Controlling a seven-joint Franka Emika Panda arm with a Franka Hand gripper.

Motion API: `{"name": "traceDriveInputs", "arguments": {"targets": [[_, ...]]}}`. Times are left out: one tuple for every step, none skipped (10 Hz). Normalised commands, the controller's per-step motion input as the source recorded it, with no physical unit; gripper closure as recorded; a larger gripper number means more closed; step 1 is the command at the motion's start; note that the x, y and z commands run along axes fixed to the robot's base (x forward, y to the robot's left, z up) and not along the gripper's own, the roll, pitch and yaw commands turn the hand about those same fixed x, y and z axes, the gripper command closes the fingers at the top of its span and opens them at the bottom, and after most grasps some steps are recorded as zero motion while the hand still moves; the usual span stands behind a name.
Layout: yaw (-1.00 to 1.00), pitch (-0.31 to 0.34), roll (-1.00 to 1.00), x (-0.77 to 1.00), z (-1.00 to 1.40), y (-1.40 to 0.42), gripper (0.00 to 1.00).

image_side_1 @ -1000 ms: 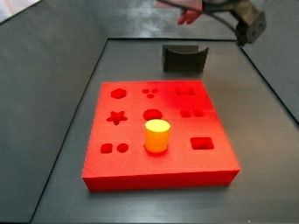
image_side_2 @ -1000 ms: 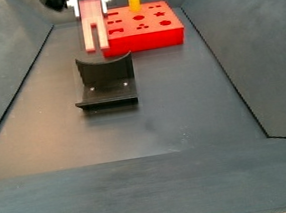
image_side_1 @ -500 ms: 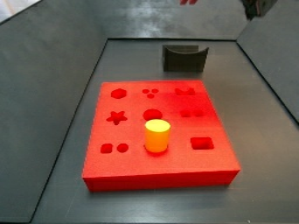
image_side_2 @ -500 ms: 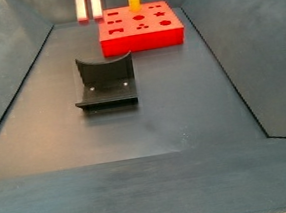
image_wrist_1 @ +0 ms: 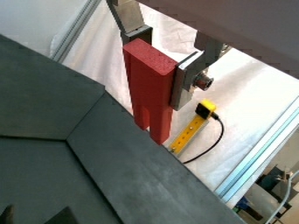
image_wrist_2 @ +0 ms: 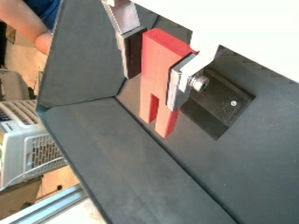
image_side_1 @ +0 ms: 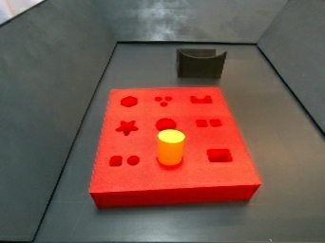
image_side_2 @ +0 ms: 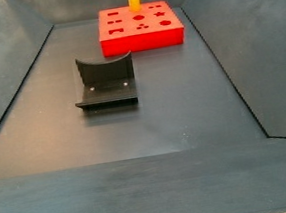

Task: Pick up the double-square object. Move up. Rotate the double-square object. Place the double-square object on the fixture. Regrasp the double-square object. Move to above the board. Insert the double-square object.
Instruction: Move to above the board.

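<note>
End effector [image_wrist_1: 158,51] clamped on double-square object [image_wrist_1: 147,87], apparently lengthwise.

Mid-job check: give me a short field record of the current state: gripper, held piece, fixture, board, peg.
gripper: shut on the red double-square block, out of both side views
held piece: red double-square block, between the fingers in both wrist views
fixture: dark notched holder, nothing on it
board: flat red slab with cut-outs
peg: yellow-orange cylinder upright in board

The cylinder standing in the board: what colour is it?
Yellow-orange cylinder, clearest in a side view; the gripper shows only in wrist views.
</note>
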Motion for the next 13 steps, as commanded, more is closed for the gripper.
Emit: {"name": "traceDriveInputs", "arguments": {"targets": [[-0.11, 0.012, -1.0, -0.51, 0.18, -1.0, 1.0], [-0.11, 0.001, -1.0, -0.51, 0.18, -1.0, 1.0], [-0.11, -0.005, -1.0, -0.54, 0.19, -1.0, 1.0], [-0.11, -0.009, -1.0, -0.56, 0.18, -1.0, 1.0], [-0.11, -0.014, -1.0, -0.59, 0.19, -1.0, 1.0], [-0.11, -0.016, -1.0, -0.62, 0.2, -1.0, 1.0], [-0.12, -0.014, -1.0, -0.65, 0.2, -1.0, 1.0], [-0.12, -0.018, -1.0, -0.68, 0.21, -0.95, 1.0], [-0.11, -0.027, -1.0, -0.51, 0.15, -0.62, 1.0], [-0.11, -0.031, -1.0, -0.34, 0.09, -0.32, 1.0], [-0.1, -0.04, -1.0, -0.21, 0.04, -0.12, 1.0], [-0.1, -0.057, -1.0, -0.17, 0.03, -0.05, 1.0], [-0.09, -0.075, -0.98, -0.15, 0.02, -0.02, 1.0]]}}
